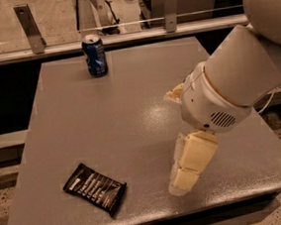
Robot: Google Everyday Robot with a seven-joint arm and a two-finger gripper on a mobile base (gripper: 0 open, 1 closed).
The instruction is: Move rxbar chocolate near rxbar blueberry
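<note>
The rxbar chocolate [95, 189], a flat black wrapper with white text, lies near the front left of the grey table [115, 112]. My gripper [183, 182] hangs low over the table's front middle, to the right of the black bar and apart from it, with its cream fingers pointing down. The rxbar blueberry is hidden behind my arm [232, 88] at the right side of the table.
A blue soda can [95, 55] stands upright at the back left of the table. A railing with metal posts [28, 28] runs behind the table. The table's front edge is close below the gripper.
</note>
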